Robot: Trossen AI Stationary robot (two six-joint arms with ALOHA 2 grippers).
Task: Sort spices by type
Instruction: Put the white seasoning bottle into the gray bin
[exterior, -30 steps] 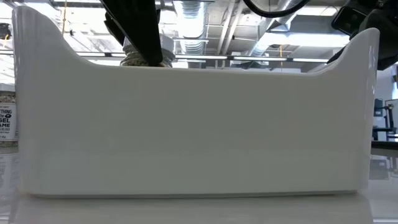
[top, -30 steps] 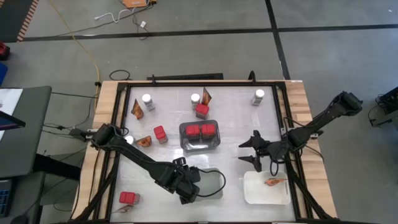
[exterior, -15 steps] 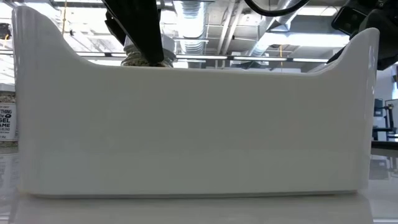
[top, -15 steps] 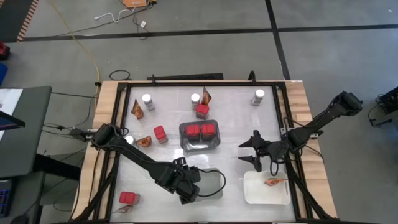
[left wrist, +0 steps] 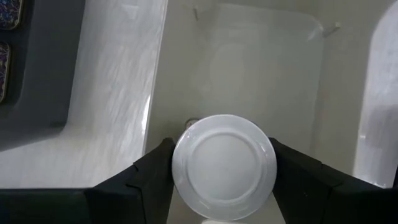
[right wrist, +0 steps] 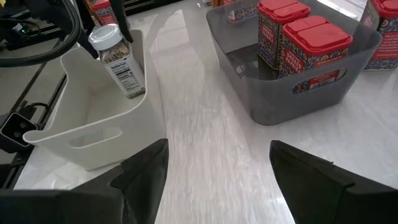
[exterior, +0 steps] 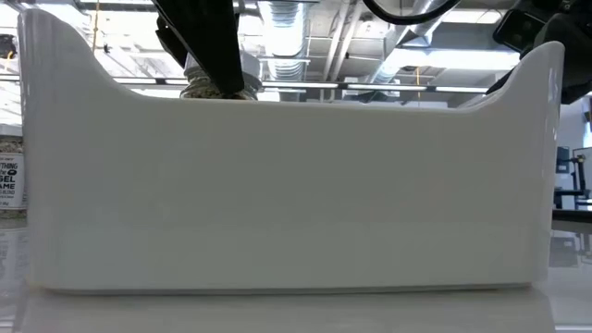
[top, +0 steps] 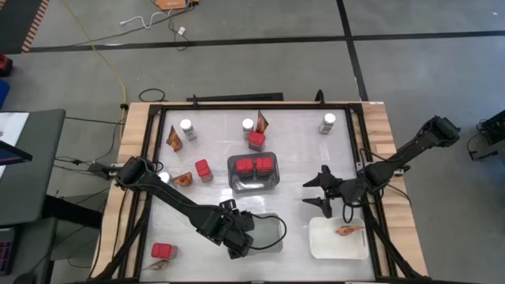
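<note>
My left gripper [top: 237, 244] is shut on a clear jar with a round white lid [left wrist: 224, 165] over a white tray [top: 272, 225] near the table's front. My right gripper [top: 319, 194] stands open to the right of a grey tray [top: 252, 185], with nothing between its fingers. That grey tray holds two red boxes [top: 254, 166]. Other jars [top: 187, 126], red boxes [top: 203, 170] and orange-brown packets [top: 174, 138] rest on the tabletop. One packet [top: 346, 231] lies in a second white tray [top: 323, 244]. My left gripper pinches the jar at the opposite sides of its white lid [left wrist: 180, 163] between the two fingers. The fingers come slanting down from above. The jar [right wrist: 119, 61] hangs tilted below them, its lower end inside the white tray [right wrist: 81, 124]. Whether it touches the tray's floor, I cannot tell.
In the low view the white tray's wall [exterior: 296, 185] fills the picture, with the held jar [exterior: 217, 85] showing above its rim and another jar [exterior: 9, 176] at the far left. A red box [top: 164, 251] sits near the table's front left corner.
</note>
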